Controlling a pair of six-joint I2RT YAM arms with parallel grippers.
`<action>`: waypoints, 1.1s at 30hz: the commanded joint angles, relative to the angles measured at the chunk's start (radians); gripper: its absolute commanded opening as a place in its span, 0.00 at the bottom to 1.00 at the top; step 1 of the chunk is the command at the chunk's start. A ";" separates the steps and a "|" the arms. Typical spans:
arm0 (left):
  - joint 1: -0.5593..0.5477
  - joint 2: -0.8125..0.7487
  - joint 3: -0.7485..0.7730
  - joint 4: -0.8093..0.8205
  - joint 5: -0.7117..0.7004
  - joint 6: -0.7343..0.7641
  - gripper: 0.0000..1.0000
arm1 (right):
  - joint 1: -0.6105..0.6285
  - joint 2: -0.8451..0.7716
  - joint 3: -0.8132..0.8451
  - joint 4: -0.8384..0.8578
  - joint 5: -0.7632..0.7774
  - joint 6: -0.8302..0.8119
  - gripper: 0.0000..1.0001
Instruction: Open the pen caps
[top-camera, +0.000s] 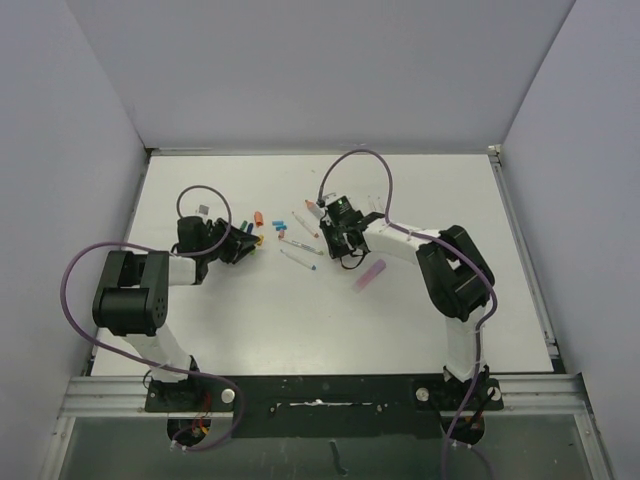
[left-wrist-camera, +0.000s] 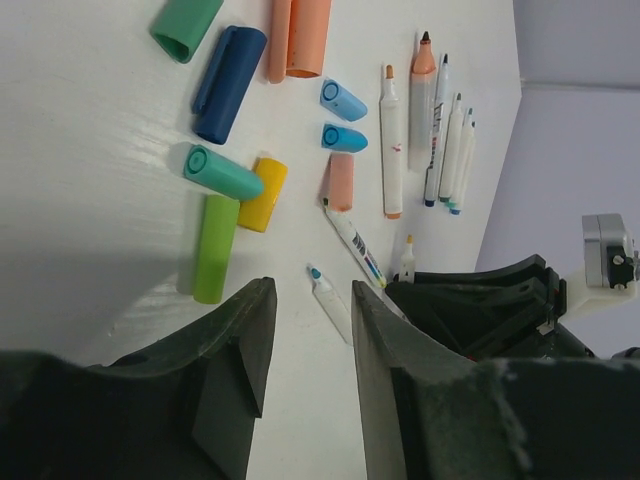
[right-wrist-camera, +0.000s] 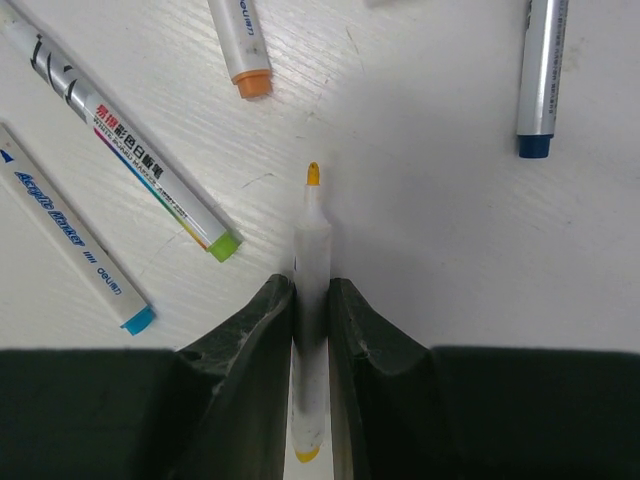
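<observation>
Right jaws: clamped on yellow-tipped pen (right-wrist-camera: 311, 235), cap already off. Left jaws: apart, empty, near loose caps (left-wrist-camera: 222, 172). Next, likely: lay pen down toward tabletop (top-camera: 250, 330) far edge.

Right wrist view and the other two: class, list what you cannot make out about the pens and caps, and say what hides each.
- Right wrist: the mid barrel of the yellow-tipped pen, hidden between the fingers of the right hand.
- Right wrist: the blue-ended pen, cut off by the top edge.
- Left wrist: the orange caps, cut off by the top edge.
- Top external: which pens are capped; too small.
</observation>
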 joint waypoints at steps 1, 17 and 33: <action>0.012 -0.052 -0.016 0.076 -0.002 -0.002 0.36 | -0.008 -0.010 0.025 0.015 0.006 0.016 0.18; 0.011 -0.253 -0.039 0.119 0.003 -0.024 0.98 | -0.011 -0.144 -0.025 0.055 0.013 0.015 0.54; -0.049 -0.414 -0.074 0.024 -0.004 -0.009 0.98 | -0.006 -0.427 -0.199 -0.235 0.228 0.324 0.95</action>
